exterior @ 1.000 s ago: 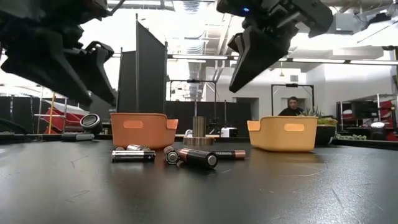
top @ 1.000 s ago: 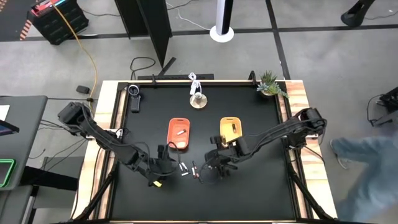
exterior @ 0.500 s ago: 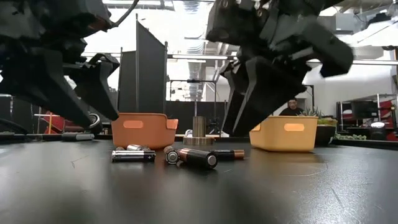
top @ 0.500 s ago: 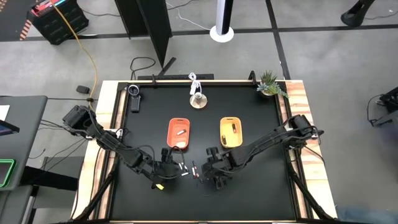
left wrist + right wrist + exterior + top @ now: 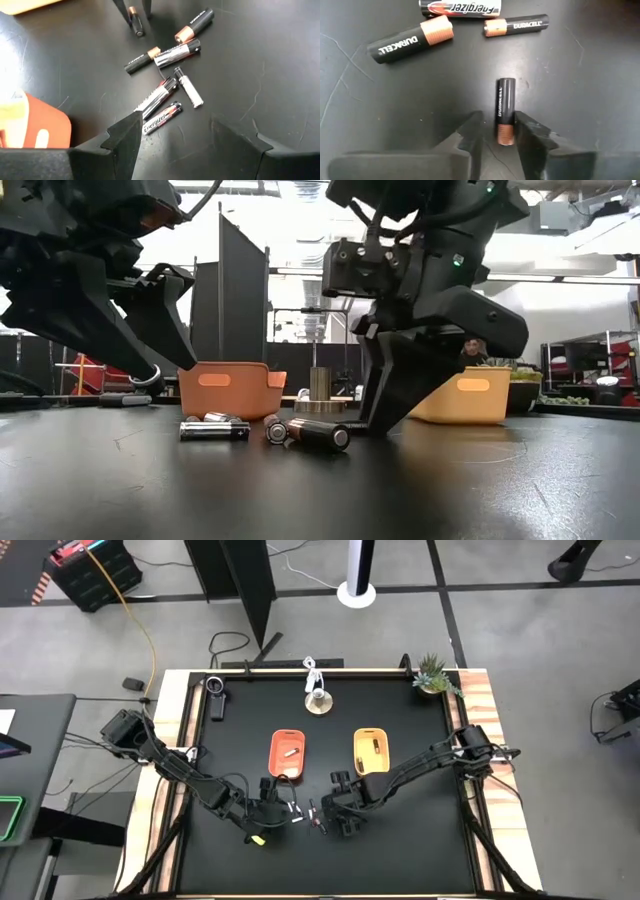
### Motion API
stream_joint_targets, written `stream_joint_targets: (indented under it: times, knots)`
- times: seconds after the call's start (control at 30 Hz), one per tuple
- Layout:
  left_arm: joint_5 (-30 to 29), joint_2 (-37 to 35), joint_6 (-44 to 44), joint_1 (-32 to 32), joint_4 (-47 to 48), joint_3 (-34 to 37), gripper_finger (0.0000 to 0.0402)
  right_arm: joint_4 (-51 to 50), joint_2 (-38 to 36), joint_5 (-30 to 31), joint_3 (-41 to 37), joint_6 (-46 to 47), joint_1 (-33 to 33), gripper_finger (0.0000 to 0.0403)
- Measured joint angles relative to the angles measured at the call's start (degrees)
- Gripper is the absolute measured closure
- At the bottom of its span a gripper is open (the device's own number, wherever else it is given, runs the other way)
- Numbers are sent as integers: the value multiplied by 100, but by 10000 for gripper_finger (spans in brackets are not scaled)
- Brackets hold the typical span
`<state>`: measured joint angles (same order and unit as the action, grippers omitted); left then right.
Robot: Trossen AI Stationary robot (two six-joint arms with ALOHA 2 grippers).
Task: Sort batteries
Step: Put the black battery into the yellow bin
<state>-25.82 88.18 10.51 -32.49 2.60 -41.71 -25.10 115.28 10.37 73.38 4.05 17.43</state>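
Right gripper [image 5: 499, 131]: down at the table, fingers [image 5: 470, 131] parted and straddling the coppery end of a black cell [image 5: 504, 111]; pads not visibly pressing it, so not yet a pinch, in my judgement.

High view: right gripper [image 5: 340, 818] sits low amid the loose batteries [image 5: 300, 812], just ahead of the yellow tray [image 5: 371, 766]. Left gripper [image 5: 268, 808] hovers just across the pile, near the orange tray [image 5: 276, 762]. Each tray already holds a cell or so.

Low view: right gripper [image 5: 385, 415] reaches the table behind a dark cell [image 5: 318, 434]; silvery cells [image 5: 214, 426] lie beside it. Left gripper [image 5: 150, 345] hangs above them, clear of the table.

Left wrist view: left gripper [image 5: 172, 140] spread wide, holding nothing; about seven cells scattered ahead of it, some touching in a cluster [image 5: 165, 97].

Right wrist view: two more black cells [image 5: 410, 40] and one red-marked cell [image 5: 459, 7] lie beyond the fingertips, well apart from the straddled one.

Reason for placing: the straddled cell lies alone, lengthwise between the fingers, likely chosen for a clean grasp.

Obstructions: none at that cell; the left gripper is near, so a lift wants care.
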Motion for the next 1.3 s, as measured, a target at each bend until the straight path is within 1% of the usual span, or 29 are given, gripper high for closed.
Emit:
stream_joint_targets:
  times: [0.27,0.4,0.67,1.3]
  knots:
    - [-65,0,-42,2,-19,0,178,-194,7,-21,7,-2,-13,365]
    - [-66,0,-42,2,-19,0,178,-276,12,-84,4,-2,-24,390]
    - [-64,0,-42,2,-19,0,178,-268,0,-85,-4,-2,-24,395]
    - [-58,0,-23,2,-14,0,178,-751,33,-98,452,-204,-70,397]
